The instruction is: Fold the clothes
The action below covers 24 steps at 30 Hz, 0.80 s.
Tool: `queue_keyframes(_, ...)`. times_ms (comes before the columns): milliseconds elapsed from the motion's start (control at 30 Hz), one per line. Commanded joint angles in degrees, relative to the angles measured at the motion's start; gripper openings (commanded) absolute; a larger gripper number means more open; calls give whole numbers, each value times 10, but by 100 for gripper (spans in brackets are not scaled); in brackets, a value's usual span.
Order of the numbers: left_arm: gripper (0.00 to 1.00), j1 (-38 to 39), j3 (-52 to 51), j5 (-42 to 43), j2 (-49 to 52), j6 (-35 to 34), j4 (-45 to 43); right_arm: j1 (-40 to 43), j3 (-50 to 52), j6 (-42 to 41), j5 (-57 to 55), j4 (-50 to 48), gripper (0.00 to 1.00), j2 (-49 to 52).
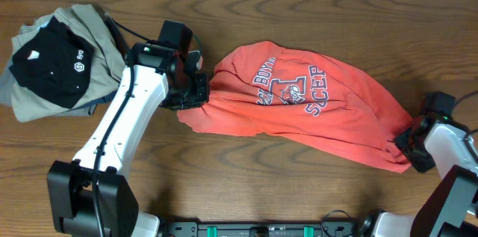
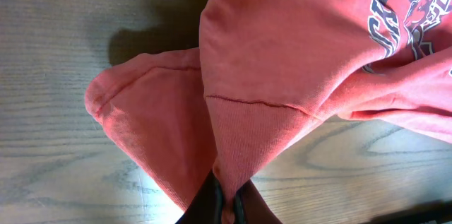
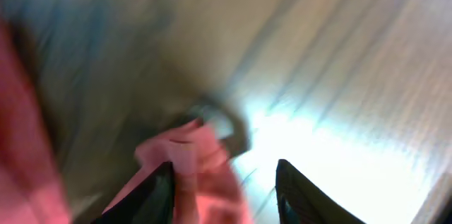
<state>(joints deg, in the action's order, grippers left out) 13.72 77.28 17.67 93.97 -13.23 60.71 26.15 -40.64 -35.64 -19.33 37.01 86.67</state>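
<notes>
1. Spanning the worktop (image 1: pixel 299 199) in the overhead view, the shirt (image 1: pixel 314 110) is laid crumpled, print up, between the left pincer (image 1: pixel 196 87) at its left end and the right pincer (image 1: pixel 407 143) at its right corner. The left end appears to be taken so that the shirt can be spread flat. A pile (image 1: pixel 52 65) of other clothes sits aside at far left.
2. In the left wrist view, the left pincer (image 2: pixel 227 197) is clamped on an edge of the shirt (image 2: pixel 282 54), which is fanned away from it over the worktop (image 2: pixel 56 40).
3. In the blurred right wrist view, the right pincer (image 3: pixel 226 181) is seen with fingers apart. A corner of the shirt (image 3: pixel 187 157) lies beside one finger, and it is not gripped yet.
</notes>
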Motion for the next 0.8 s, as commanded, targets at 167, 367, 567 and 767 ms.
queue_keyframes(167, 6, 0, -5, -1, 2, 5, 3, 54, 1, 8, 32, -5, 45, 0)
queue_keyframes(367, 6, 0, -5, -1, 2, 5, 3, 53, -19, 64, 146, 22, 54, -1)
queue_keyframes(567, 6, 0, -5, -1, 2, 5, 3, 53, -46, 66, 158, 31, 56, -2)
queue_keyframes(767, 6, 0, -5, -1, 2, 5, 3, 53, -69, 104, 202, 33, 29, -2)
